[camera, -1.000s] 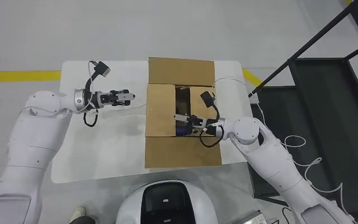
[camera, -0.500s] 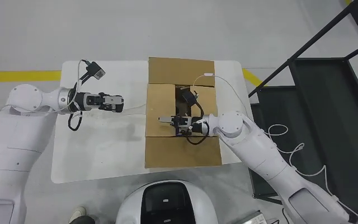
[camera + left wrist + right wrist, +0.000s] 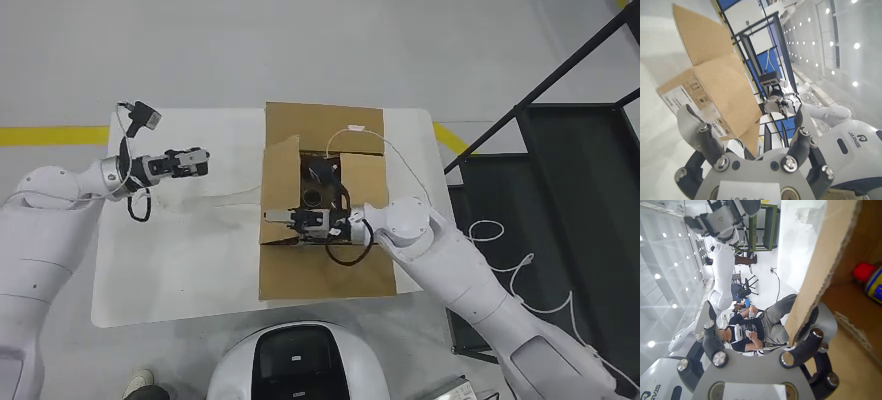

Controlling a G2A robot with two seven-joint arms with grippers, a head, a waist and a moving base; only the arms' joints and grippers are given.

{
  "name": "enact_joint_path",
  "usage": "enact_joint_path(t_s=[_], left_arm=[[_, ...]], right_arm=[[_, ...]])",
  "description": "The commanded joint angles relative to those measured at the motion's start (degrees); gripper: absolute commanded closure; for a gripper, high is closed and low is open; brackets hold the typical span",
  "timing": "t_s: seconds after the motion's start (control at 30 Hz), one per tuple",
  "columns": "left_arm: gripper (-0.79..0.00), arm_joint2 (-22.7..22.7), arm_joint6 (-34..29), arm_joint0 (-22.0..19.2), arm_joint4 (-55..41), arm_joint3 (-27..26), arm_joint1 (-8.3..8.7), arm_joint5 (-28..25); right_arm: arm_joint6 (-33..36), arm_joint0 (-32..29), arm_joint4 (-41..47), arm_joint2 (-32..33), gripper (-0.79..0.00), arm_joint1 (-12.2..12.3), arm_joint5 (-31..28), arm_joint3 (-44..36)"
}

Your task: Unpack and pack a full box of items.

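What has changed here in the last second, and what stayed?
The right gripper, open, moved across the box toward the left gripper, lifting an inner flap. The left gripper, open, drew back from the box. Box and table stayed put.

The table (image 3: 180,260) is lit brightly and evenly from above, and only soft, faint shadows are cast on it; the inside of the box (image 3: 325,272) is left dim; in the left wrist view, ceiling lamps (image 3: 856,45) are seen as small glaring spots; straight lines are bent towards the edges of both wrist views; pale surfaces there are washed out.
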Motion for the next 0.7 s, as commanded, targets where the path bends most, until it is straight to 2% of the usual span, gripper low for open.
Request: enact_joint_path(t_s=[0.0, 0.23, 0.43, 0.53, 0.67], left_arm=[[-0.785, -0.45, 2.19, -0.24, -1.04, 0.81, 0.16, -2.11], [-0.785, -3.75, 4.94, 1.02, -8.34, -0.48, 0.98, -4.86], [-0.785, -4.37, 1.9, 2.77, -12.33, -3.75, 1.18, -1.82], [-0.785, -2.94, 0.47, 2.74, -13.53, -3.63, 0.52, -0.38], [-0.785, 0.66, -1.33, 1.36, -14.38, 0.01, -1.29, 1.42]], right_arm=[[-0.79, 1.37, 0.38, -1.94, -0.785, -0.81, -0.27, 0.0], [-3.06, 7.92, -4.78, -11.27, -0.785, -4.62, -3.54, 2.29], [-6.66, 13.09, -6.91, -19.21, -0.785, -9.23, -3.2, 9.38], [-7.14, 14.36, -6.63, -20.76, -0.785, -10.81, -3.52, 12.06], [-6.66, 14.36, -6.58, -19.84, -0.785, -11.15, -2.92, 13.29]])
